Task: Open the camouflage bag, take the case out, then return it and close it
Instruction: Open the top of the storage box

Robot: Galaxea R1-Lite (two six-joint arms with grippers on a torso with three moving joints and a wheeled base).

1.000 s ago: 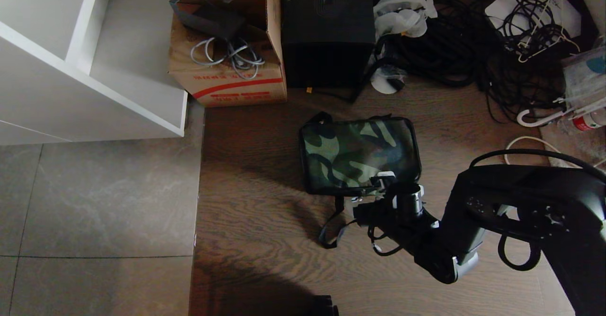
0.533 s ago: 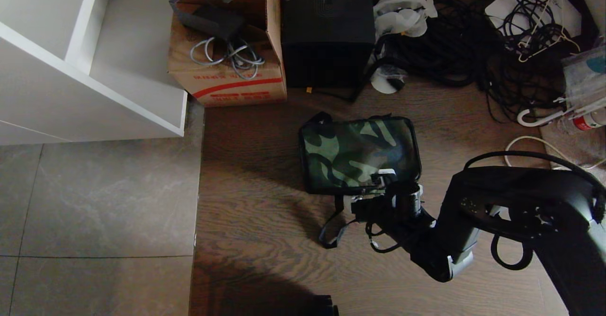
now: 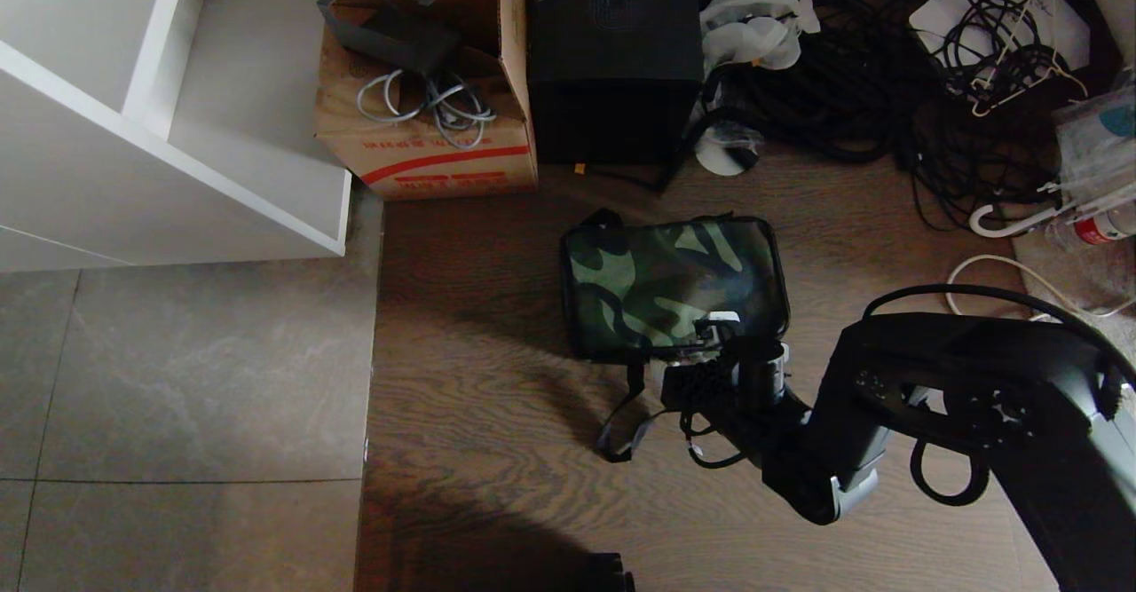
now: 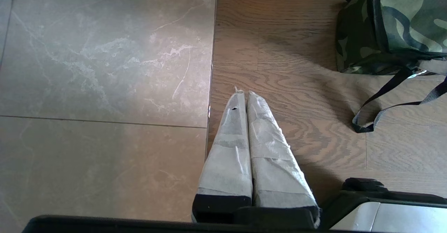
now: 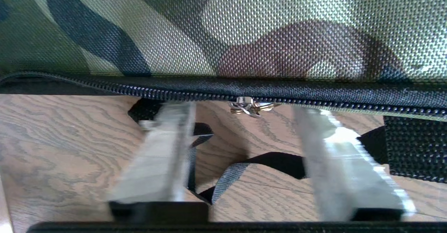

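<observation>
Since a second ago the right hand has crept farther in along the near edge of the boxy green-and-black camouflage fabric bag, its fingers apart either side of the small silver zip pull, touching nothing. Behind the bag stand a brown cardboard box, a tall plain black box and tangled black cables; a white shelf unit sits far left. Wood flooring meets grey tile. Zipped shut, the bag lies flat, black straps trailing near. The left hand, fingers together, hangs over the floor.
</observation>
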